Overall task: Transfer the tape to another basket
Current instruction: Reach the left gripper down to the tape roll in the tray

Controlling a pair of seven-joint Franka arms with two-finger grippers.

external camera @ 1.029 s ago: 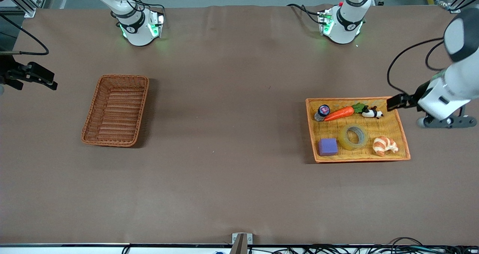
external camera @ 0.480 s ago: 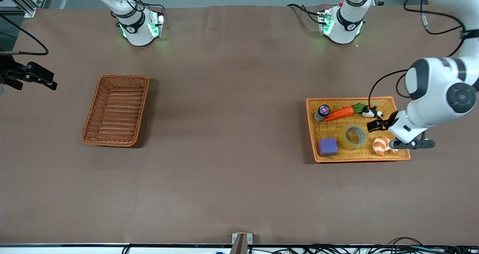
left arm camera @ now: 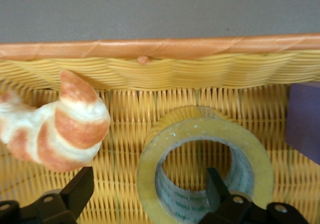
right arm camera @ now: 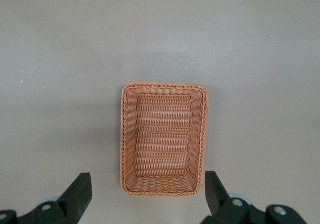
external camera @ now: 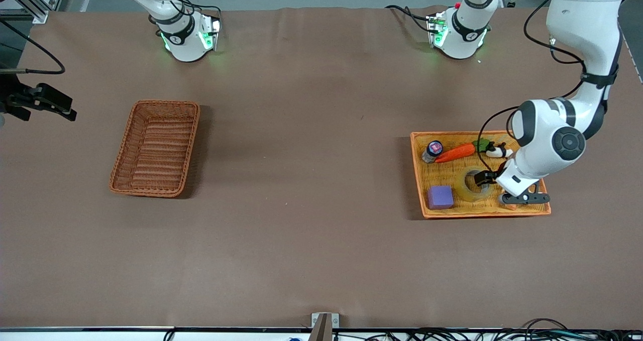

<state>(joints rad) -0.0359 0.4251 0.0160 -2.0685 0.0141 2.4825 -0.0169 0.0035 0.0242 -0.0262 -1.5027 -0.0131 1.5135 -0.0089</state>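
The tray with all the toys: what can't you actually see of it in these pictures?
- Croissant: in the front view, almost wholly hidden under the left gripper.
- Tape: one side covered by that gripper in the front view; cut off by the left wrist view's edge.
- Purple block: cut off in the left wrist view.
- Bottle label: too small to read.

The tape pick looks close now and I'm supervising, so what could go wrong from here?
The left gripper is open, with one finger above the hole of the tape and the other above the gap between tape and croissant. Closing may nudge the croissant. A grip on one wall could let the roll swing or slip. The basket lies at the right arm's end, a long carry.
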